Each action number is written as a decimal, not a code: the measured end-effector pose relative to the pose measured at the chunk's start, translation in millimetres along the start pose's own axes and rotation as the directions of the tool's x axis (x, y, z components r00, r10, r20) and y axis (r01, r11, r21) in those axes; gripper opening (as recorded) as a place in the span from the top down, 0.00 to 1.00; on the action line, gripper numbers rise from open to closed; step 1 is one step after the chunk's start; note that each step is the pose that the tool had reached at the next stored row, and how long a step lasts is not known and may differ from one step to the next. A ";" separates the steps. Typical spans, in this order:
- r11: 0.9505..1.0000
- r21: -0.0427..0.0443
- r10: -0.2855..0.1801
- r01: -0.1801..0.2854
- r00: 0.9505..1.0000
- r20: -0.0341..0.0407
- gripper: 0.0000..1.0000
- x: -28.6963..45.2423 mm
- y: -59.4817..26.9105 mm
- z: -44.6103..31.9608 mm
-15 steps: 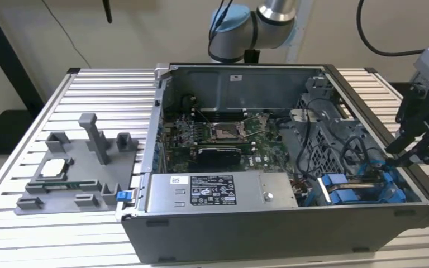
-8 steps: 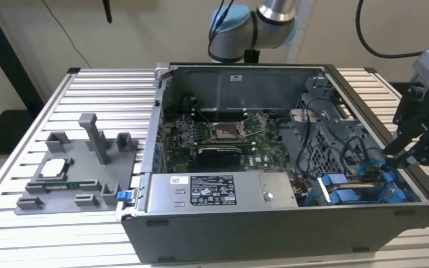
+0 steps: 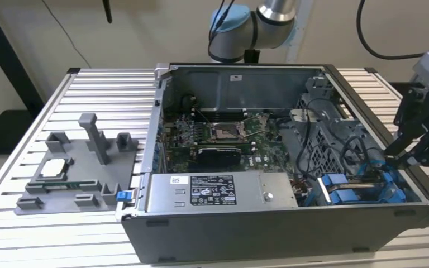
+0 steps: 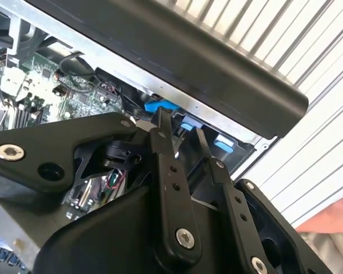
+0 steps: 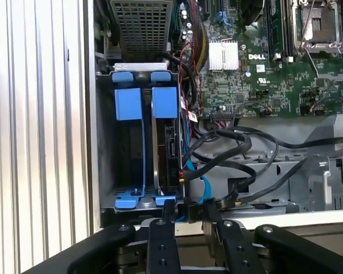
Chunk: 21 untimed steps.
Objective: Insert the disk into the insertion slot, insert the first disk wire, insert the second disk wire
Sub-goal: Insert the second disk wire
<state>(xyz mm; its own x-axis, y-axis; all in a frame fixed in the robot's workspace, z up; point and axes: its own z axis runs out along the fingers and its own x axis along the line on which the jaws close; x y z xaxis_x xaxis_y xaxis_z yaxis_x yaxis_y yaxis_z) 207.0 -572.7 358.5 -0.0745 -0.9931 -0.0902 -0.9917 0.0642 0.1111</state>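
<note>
- Nearest us, the computer case (image 3: 274, 234) lies open on the slatted surface (image 3: 20, 234).
- Toward the exterior view's right, the disk (image 5: 166, 154) sits in the insertion slot (image 3: 393, 192).
- Farthest right, the gripper (image 3: 390, 160) appears clamped on a disk wire plug at the disk's end.
- We judge wire insertion in hand; seating calls for square alignment.
</note>
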 end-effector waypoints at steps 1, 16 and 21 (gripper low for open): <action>1.000 0.000 0.000 0.000 1.000 0.000 0.00 0.0 -0.1 0.4; 1.000 -0.001 0.000 0.000 1.000 0.001 1.00 0.0 0.0 2.9; 1.000 -0.001 0.000 0.000 1.000 0.002 1.00 0.1 1.3 3.0</action>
<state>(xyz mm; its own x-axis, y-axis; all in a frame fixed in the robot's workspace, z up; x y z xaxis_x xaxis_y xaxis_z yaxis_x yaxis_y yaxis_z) 205.3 -572.4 355.7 -0.0745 -0.9930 -0.0921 -0.9916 0.0640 0.1123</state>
